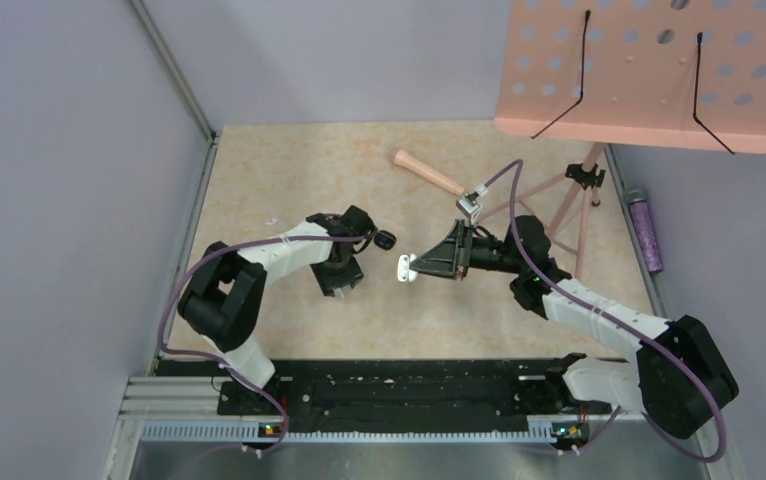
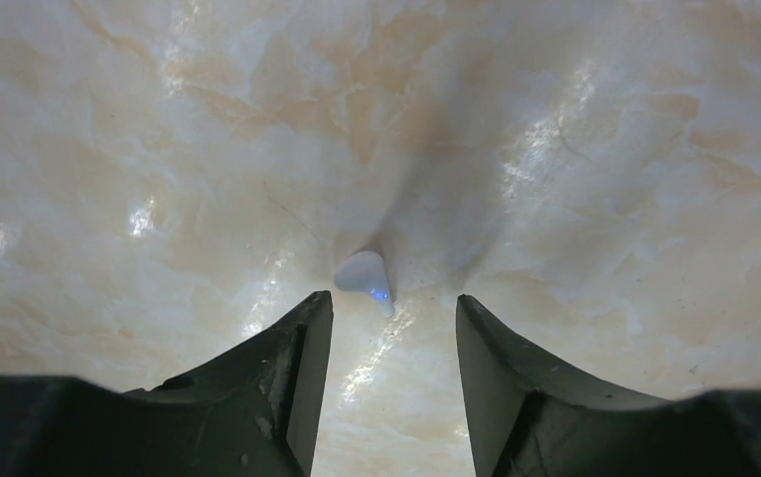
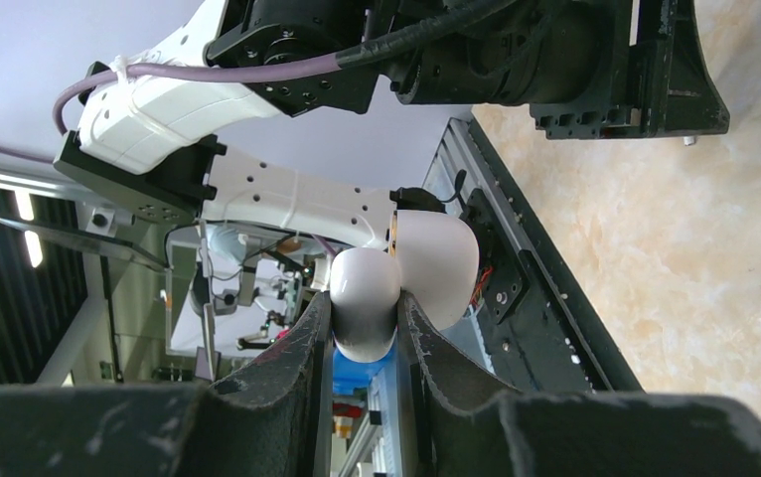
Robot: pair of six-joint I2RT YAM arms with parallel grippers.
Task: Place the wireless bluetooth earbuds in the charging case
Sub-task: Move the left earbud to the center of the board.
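Observation:
One white earbud (image 2: pixel 365 277) with a small blue light lies on the marbled table, just beyond the tips of my left gripper (image 2: pixel 393 310). That gripper points down at the table with its jaws open and nothing between them. In the top view this earbud shows just beyond the left gripper's tips. My right gripper (image 3: pixel 365 316) is shut on the white charging case (image 3: pixel 364 295), whose rounded lid (image 3: pixel 443 264) stands open beside the body. It holds the case (image 1: pixel 406 268) above the table, to the right of the left gripper. Another white earbud lies on the table at the back left, behind my left arm.
A wooden stick lies behind the grippers. A pink music stand (image 1: pixel 649 70) on tripod legs (image 1: pixel 571 200) stands at the back right. A purple bottle (image 1: pixel 645 230) lies along the right wall. A black rail (image 1: pixel 399 395) runs along the near edge.

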